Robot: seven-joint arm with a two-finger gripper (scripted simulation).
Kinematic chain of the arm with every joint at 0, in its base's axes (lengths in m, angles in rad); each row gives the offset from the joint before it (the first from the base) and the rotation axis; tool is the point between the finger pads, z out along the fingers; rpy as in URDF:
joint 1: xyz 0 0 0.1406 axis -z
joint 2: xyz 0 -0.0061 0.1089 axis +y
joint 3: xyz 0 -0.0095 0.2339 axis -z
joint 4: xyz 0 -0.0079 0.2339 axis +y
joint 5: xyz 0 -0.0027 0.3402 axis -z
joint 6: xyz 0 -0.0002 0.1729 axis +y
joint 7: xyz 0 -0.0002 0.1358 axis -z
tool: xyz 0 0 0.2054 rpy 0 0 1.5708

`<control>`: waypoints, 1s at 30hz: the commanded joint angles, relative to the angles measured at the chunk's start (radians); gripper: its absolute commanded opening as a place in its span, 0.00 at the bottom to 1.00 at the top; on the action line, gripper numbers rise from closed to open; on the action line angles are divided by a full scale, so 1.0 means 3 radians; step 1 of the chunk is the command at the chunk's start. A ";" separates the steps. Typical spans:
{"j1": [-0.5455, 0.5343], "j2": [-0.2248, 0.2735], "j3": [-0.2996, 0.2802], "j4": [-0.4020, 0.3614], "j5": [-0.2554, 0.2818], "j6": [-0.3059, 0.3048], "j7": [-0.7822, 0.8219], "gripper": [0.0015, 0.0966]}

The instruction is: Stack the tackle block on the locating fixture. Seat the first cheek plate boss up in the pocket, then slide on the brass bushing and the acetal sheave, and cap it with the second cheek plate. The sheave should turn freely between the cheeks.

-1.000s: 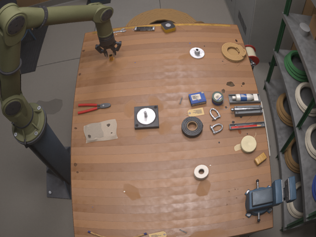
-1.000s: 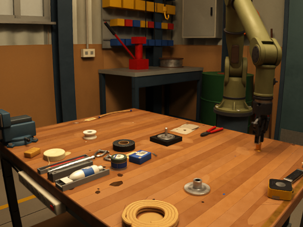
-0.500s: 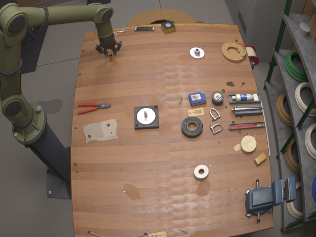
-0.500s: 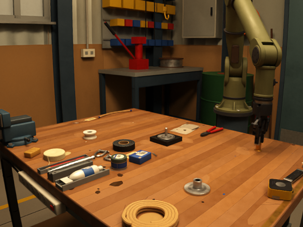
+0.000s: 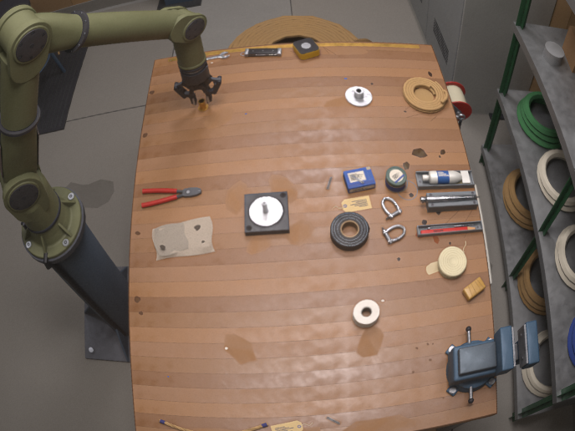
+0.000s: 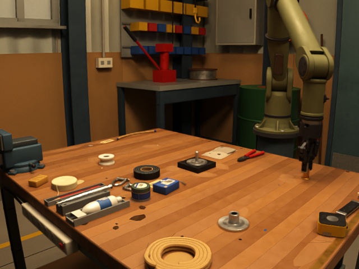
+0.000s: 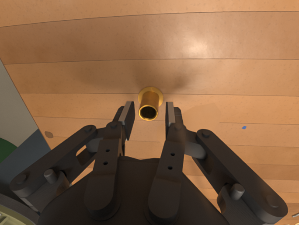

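A cheek plate (image 5: pixel 265 211) sits boss up in the pocket of the black locating fixture (image 5: pixel 266 213) near the middle of the bench, its pin standing through it. The second cheek plate (image 5: pixel 358 95) lies boss up far across the bench. The white acetal sheave (image 5: pixel 366 313) lies flat on the other side of the fixture. The brass bushing (image 7: pixel 148 104) stands flange down on the wood near a corner of the bench, far from the fixture. My gripper (image 7: pixel 149 112) hangs straight over the bushing, its fingers to either side of the sleeve. It is open and holds nothing.
The bench's edge runs close beside my gripper, with a yellow tape measure (image 5: pixel 306 48) and a wrench (image 5: pixel 217 56) along the nearby end. Red pliers (image 5: pixel 170 195) and a rag (image 5: pixel 183 237) lie between my base and the fixture. Tape roll (image 5: pixel 349 230), shackles, trays and a vise (image 5: pixel 483 359) crowd the far side.
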 commanded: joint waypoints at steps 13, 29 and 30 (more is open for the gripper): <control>-0.0015 0.0075 0.0015 0.0015 0.0030 -0.0092 -0.0023 0.40; -0.0017 0.0085 0.0018 0.0017 0.0034 -0.0104 -0.0026 0.40; -0.0017 0.0085 0.0018 0.0017 0.0034 -0.0104 -0.0026 0.38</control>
